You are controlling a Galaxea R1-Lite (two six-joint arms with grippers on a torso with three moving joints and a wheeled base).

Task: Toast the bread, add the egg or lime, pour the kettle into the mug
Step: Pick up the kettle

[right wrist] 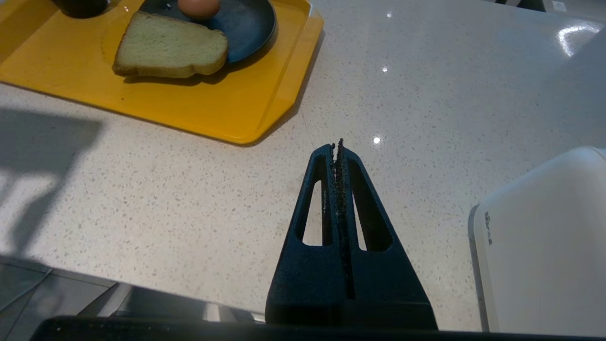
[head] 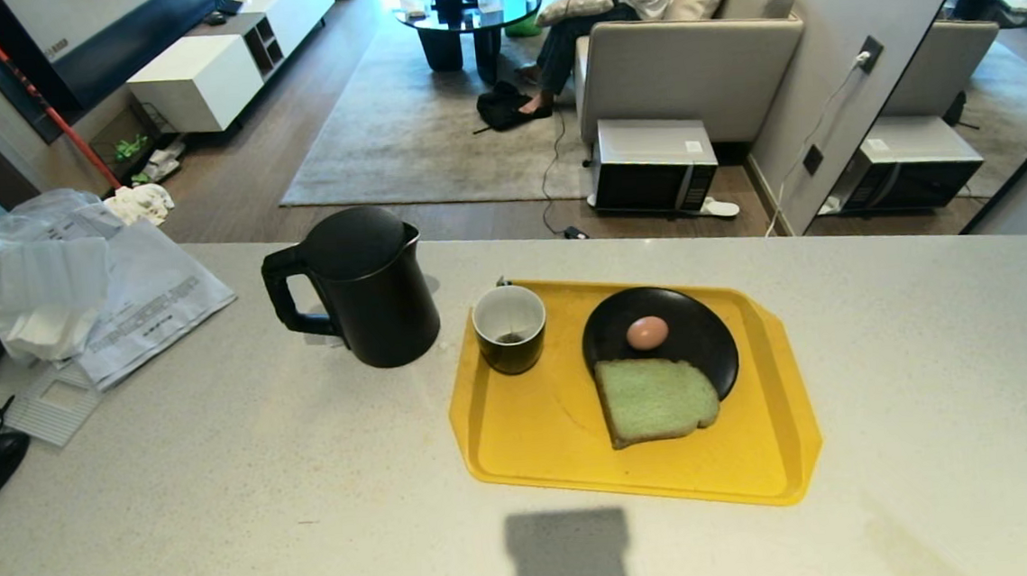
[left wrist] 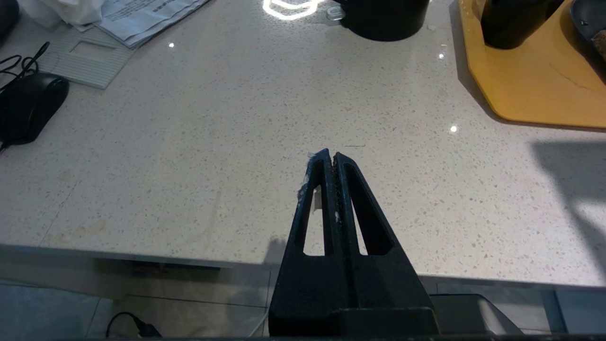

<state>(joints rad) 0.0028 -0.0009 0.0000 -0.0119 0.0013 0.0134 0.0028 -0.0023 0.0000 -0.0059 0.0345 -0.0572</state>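
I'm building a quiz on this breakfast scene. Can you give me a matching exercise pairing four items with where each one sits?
Things:
1. egg
2. bread
3. mug
4. kettle

Places:
A. on the counter, off the tray
B. on the yellow tray, left of the plate
C. in the middle of the black plate
D. half on the plate's near edge, half on the tray

Pairs: 1-C, 2-D, 3-B, 4-A

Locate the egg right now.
Head view: the egg sits on the black plate on the yellow tray's right half, just behind the bread and right of the mug.
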